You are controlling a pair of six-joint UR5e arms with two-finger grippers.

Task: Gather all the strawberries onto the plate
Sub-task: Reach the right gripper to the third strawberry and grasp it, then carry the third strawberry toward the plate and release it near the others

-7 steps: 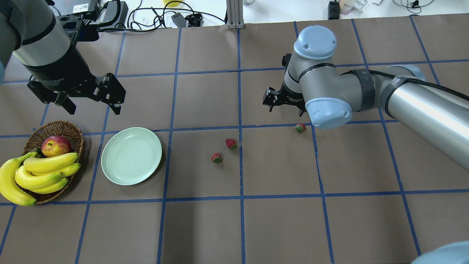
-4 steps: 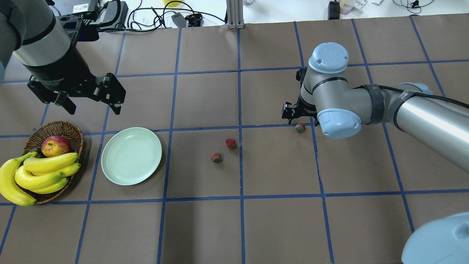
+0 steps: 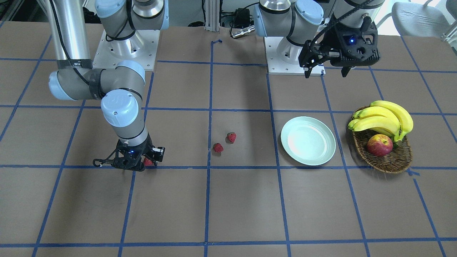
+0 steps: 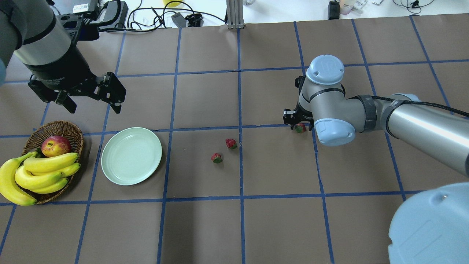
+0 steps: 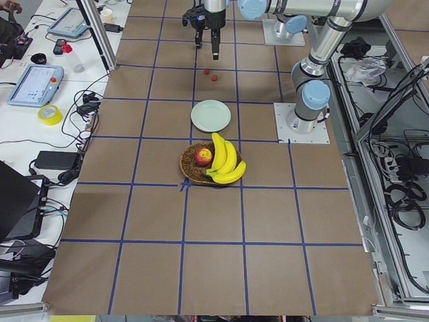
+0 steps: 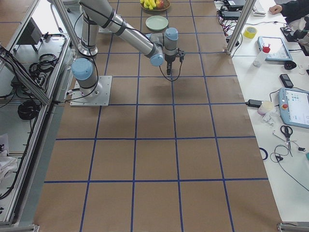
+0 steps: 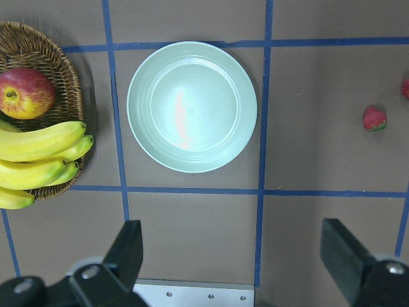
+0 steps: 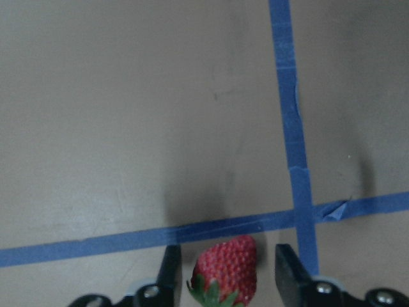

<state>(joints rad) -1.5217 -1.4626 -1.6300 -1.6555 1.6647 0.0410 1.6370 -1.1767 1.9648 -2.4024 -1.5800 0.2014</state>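
Note:
Three strawberries lie on the brown table: one on the right (image 4: 300, 128), two near the middle (image 4: 231, 143) (image 4: 216, 158). My right gripper (image 4: 297, 124) is lowered over the right strawberry (image 8: 227, 272). It is open, with a finger (image 8: 171, 268) on each side of the berry and a gap showing between them. The pale green plate (image 4: 131, 156) sits empty on the left. My left gripper (image 4: 94, 106) hangs open and empty above the table behind the plate (image 7: 192, 105). The middle strawberries also show in the front view (image 3: 231, 137) (image 3: 217, 147).
A brown wicker basket (image 4: 55, 126) with an apple (image 4: 55, 145) and bananas (image 4: 40, 172) stands left of the plate. Cables and devices lie along the table's far edge (image 4: 176, 16). Blue tape lines grid the table.
My right arm has swung right and come down, bringing its gripper around the right strawberry. My left arm, the plate and the other strawberries have not moved.

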